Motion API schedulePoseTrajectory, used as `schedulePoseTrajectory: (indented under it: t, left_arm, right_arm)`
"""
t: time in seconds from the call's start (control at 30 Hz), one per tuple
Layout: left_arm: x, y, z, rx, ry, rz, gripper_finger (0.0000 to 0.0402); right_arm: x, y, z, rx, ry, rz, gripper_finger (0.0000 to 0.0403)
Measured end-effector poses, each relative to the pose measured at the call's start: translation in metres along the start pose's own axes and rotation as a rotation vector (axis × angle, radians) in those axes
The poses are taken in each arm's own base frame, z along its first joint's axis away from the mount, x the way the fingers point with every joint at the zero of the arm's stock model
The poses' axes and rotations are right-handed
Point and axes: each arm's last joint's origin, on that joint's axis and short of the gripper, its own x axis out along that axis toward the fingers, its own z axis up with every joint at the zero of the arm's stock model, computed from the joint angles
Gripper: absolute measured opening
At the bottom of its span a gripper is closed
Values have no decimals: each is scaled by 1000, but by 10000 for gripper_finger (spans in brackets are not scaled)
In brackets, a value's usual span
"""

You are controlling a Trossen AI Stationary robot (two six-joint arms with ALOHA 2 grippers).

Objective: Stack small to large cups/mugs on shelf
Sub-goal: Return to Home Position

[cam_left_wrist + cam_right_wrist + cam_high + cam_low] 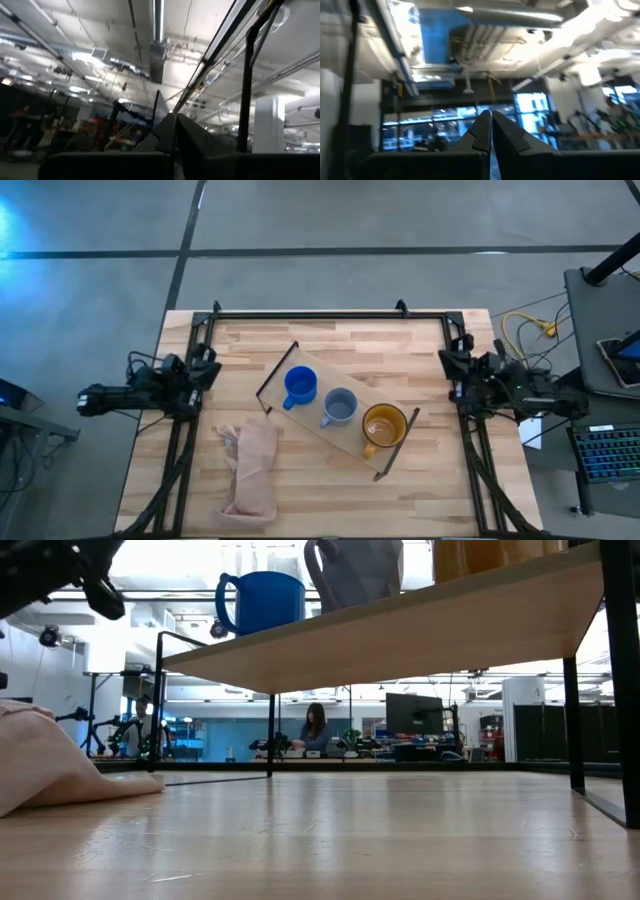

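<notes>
A pale pink cloth lies crumpled on the wooden table in the lower left of the high view, close to the shelf's left end and apart from the mugs. A keyboard sits off the table at the right edge. In the low view a person shows far back in the room, seen under the shelf board. The shelf stands mid-table, its long axis running diagonally from upper left to lower right of the high view. On it three mugs stand upright in a row along that axis: the blue mug toward the upper left, the grey-blue mug in the middle, the yellow mug toward the lower right, each just beside the next. All three handles point to the lower left. The left arm is folded at the table's left edge and the right arm at its right edge, both well apart from the shelf. The left gripper and the right gripper both point up toward the ceiling, fingers pressed together on nothing
</notes>
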Motion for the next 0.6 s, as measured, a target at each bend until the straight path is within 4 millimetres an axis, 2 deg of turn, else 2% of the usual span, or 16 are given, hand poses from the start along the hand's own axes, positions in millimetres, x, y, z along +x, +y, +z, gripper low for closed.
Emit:
schedulePoseTrajectory:
  t: [0.13, 0.33, 0.6]
  left_arm:
    - [-1, 4, -10, 0, 92, 71, 0]
    - [-5, 9, -29, -61, 281, 151, 0]
    - [-13, 14, -47, -25, 480, 230, 0]
  right_arm:
    - [-6, -3, -19, 47, 63, -85, 9]
    - [-7, -3, -29, 43, 167, -96, 9]
    - [-14, -5, -51, 78, 401, -137, 9]
